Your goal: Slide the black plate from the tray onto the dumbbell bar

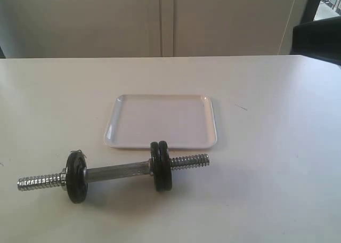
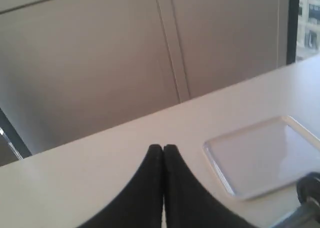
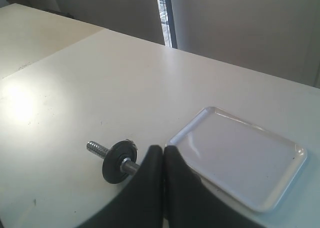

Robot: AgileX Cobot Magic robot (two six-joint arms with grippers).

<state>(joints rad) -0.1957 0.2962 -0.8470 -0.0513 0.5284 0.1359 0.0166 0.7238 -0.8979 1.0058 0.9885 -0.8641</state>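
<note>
Already, black plates (image 1: 161,167) sit on the dumbbell bar (image 1: 117,172), lying crosswise just ahead of and below the right claw (image 3: 163,150), with the bare tray (image 1: 160,120) alongside. Both claws, including the left claw (image 2: 163,149), are closed and empty.

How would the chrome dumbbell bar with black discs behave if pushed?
Probably heavy: the shiny chrome dumbbell bar looks like solid steel. It would likely roll on its round black discs, perhaps curving, with two on one side.

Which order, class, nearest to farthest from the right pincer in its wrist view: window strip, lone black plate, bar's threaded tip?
1. The lone black plate, on the dumbbell bar, nearest the right pincer.
2. The threaded tip, beyond that plate.
3. The window strip, past the table.
</note>
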